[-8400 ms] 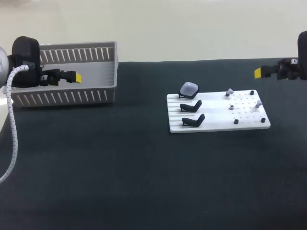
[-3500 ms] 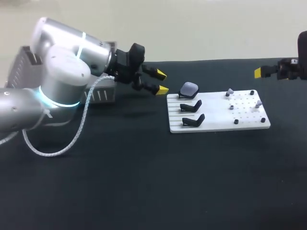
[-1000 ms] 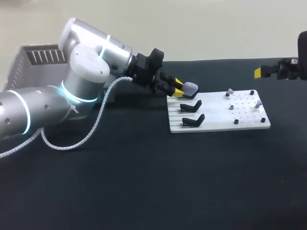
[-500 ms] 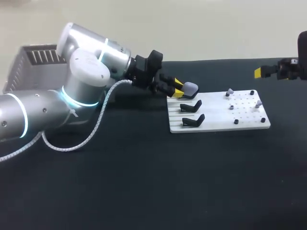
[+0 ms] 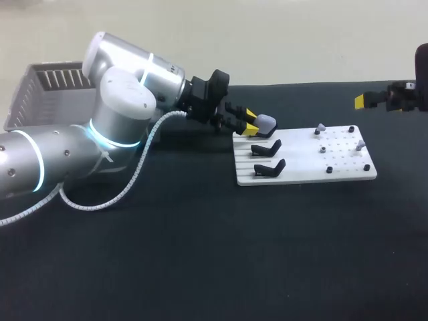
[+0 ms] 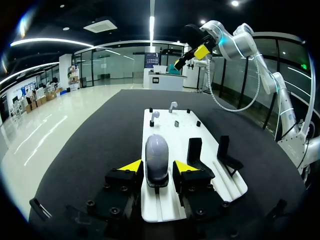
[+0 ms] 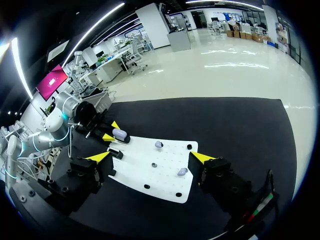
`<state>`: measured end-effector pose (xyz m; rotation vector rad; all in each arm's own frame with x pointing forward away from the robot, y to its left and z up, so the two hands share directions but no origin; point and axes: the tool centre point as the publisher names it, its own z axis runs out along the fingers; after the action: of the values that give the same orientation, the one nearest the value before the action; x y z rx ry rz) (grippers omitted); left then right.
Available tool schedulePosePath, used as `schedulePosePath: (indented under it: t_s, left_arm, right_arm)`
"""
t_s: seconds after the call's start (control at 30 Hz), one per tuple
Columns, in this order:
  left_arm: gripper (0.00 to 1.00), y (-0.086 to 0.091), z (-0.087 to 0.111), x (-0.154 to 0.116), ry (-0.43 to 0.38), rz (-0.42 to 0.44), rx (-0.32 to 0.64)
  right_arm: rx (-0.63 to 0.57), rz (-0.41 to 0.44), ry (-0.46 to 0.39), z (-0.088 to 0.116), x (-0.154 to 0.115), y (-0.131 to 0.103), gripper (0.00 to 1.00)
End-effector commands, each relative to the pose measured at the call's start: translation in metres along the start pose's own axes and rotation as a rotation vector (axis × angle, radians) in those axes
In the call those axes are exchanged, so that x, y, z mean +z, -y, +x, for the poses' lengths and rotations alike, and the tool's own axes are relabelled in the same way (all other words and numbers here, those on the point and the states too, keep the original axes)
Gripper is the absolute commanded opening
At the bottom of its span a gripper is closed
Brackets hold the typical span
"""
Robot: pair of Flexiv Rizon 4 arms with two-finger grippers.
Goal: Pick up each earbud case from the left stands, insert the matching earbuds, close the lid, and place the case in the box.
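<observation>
A pale lilac earbud case (image 5: 265,123) sits lid shut on the rearmost of the black stands on the white board (image 5: 301,175). My left gripper (image 5: 249,122) reaches it from the left. In the left wrist view the case (image 6: 156,159) stands between the yellow fingertips (image 6: 131,165), which are close to it on both sides. The other two stands (image 5: 267,148) (image 5: 270,168) are bare. Small grey earbuds (image 5: 320,127) and short dark pegs stand at the board's right half. My right gripper (image 7: 150,157) hangs open, high off the board's right side (image 5: 361,101).
A grey slatted box (image 5: 47,93) stands at the far left, partly behind my left arm. Dark tabletop lies all round the board, with wide free room in front of it.
My left arm swung from the box over to the board and its fingers closed partway round the case. Over the last second it barely shifted. The right arm has kept still.
</observation>
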<state>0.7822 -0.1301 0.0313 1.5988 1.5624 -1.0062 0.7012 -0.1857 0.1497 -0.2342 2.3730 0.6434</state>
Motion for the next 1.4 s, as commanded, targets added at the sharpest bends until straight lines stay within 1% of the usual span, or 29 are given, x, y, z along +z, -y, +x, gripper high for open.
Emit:
schedulePosePath:
  t_s: [0.03, 0.43, 0.97, 1.1, 1.17, 1.2, 1.4]
  left_arm:
    - [0.43, -0.007, 0.001, 0.002, 0.003, 0.013, 0.001]
    - [0.40, -0.008, 0.002, 0.005, 0.010, 0.026, 0.005]
    - [0.39, -0.006, 0.000, 0.010, 0.006, 0.030, 0.019]
    - [0.33, -0.005, 0.000, 0.012, 0.005, 0.037, 0.021]
    - [0.09, -0.005, 0.000, 0.013, 0.004, 0.039, 0.022]
    - [0.01, -0.005, 0.000, 0.013, 0.003, 0.039, 0.022]
    - [0.00, -0.004, -0.001, 0.013, 0.004, 0.037, 0.027]
  right_arm:
    - [0.000, 0.000, 0.000, 0.000, 0.000, 0.000, 1.00]
    - [0.000, 0.000, 0.000, 0.000, 0.000, 0.000, 1.00]
    - [0.000, 0.000, 0.000, 0.000, 0.000, 0.000, 1.00]
    - [0.000, 0.000, 0.000, 0.000, 0.000, 0.000, 1.00]
    - [0.000, 0.000, 0.000, 0.000, 0.000, 0.000, 1.00]
    - [0.000, 0.000, 0.000, 0.000, 0.000, 0.000, 1.00]
    - [0.000, 0.000, 0.000, 0.000, 0.000, 0.000, 1.00]
